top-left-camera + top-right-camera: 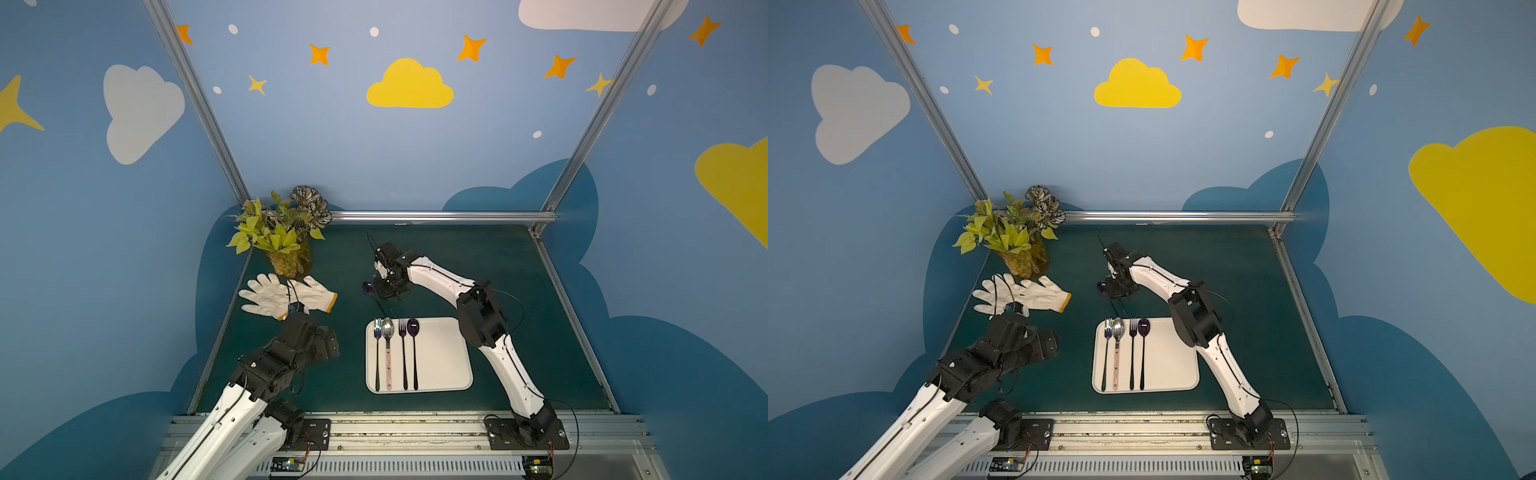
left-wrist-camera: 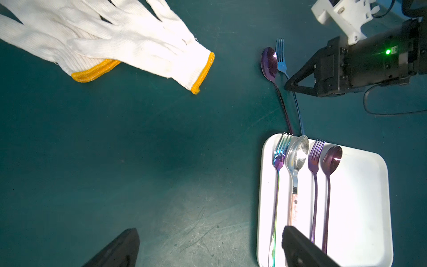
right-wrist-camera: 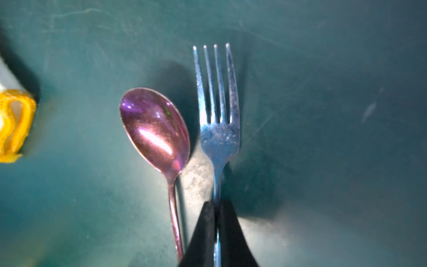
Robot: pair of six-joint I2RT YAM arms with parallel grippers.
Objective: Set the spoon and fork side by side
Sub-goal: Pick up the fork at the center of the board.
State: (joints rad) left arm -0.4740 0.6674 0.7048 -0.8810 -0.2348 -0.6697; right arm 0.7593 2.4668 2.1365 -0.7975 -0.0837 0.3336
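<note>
Spoon beside fork on the mat, behind the tray; gloves well to their left.

The spoon is glossy purple, the fork blue, the mat dark teal, the gloves white with yellow cuffs, the tray plain white

The handle of the blue metal fork is disappearing inside the pinch of the black right gripper; the glossy purple spoon is running off the right wrist view's edge, and the white knitted glove with yellow cuff is lying blurred there, mostly cropped.
</note>
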